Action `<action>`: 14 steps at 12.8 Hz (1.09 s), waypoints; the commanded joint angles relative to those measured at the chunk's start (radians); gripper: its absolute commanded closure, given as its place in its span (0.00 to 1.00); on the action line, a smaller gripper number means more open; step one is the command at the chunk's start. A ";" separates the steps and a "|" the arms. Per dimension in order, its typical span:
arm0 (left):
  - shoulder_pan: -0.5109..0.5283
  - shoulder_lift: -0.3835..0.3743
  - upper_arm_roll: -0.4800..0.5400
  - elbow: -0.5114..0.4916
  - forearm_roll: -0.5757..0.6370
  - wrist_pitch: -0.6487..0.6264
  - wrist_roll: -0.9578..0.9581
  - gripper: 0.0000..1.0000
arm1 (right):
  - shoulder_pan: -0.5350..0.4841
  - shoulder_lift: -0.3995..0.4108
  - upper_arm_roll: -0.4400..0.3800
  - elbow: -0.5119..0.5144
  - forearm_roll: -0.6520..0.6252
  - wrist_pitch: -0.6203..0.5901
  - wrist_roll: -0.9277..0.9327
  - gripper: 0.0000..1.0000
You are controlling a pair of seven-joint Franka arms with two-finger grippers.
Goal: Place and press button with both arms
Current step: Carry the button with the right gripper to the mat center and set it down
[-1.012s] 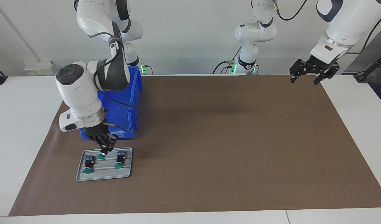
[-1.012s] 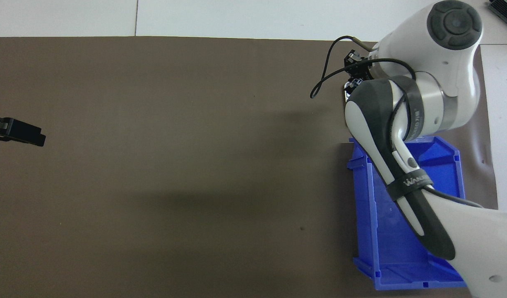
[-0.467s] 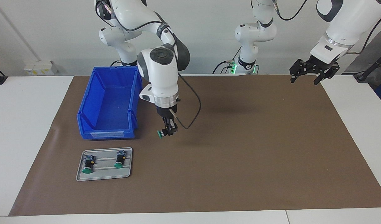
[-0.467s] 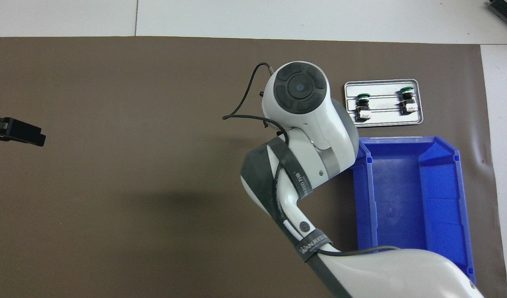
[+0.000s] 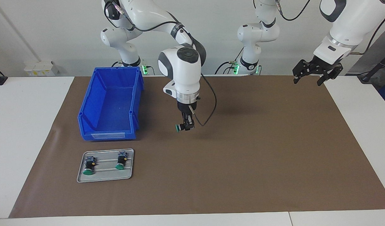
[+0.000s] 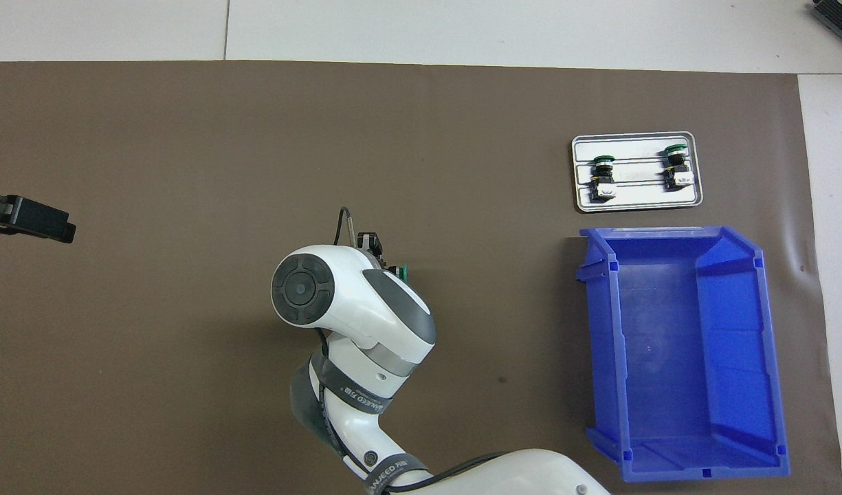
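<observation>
My right gripper (image 5: 186, 126) is shut on a button (image 5: 178, 128) with a green cap. It holds the button sideways, a little above the brown mat (image 5: 258, 150), over the mat's middle and beside the blue bin. In the overhead view the arm's wrist covers most of it; only a green edge of the button (image 6: 405, 272) shows. Two more buttons (image 5: 88, 166) (image 5: 120, 162) lie on a grey tray (image 5: 106, 176). My left gripper (image 5: 308, 81) is open and empty, raised over the middle of the mat's edge at the left arm's end; it also shows in the overhead view (image 6: 29, 220).
A blue bin (image 5: 109, 103) stands empty on the mat at the right arm's end, nearer to the robots than the tray. In the overhead view the bin (image 6: 675, 350) and the tray (image 6: 637, 203) show unobstructed.
My right gripper lifted one button off the tray and carried it past the bin toward the mat's middle. Two buttons stay on the tray. The left arm has not moved.
</observation>
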 commanded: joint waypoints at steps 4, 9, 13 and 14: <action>0.012 -0.027 -0.011 -0.031 0.017 0.005 -0.009 0.00 | -0.025 -0.004 0.002 -0.040 -0.029 0.174 0.013 1.00; 0.012 -0.027 -0.011 -0.031 0.017 0.005 -0.009 0.00 | -0.013 0.010 0.002 -0.083 -0.029 0.251 -0.013 1.00; 0.012 -0.027 -0.011 -0.031 0.017 0.005 -0.009 0.00 | -0.014 -0.013 0.000 -0.100 -0.053 0.234 -0.091 0.00; 0.012 -0.027 -0.011 -0.031 0.017 0.005 -0.009 0.00 | -0.032 -0.056 0.002 -0.104 -0.049 0.228 -0.179 0.00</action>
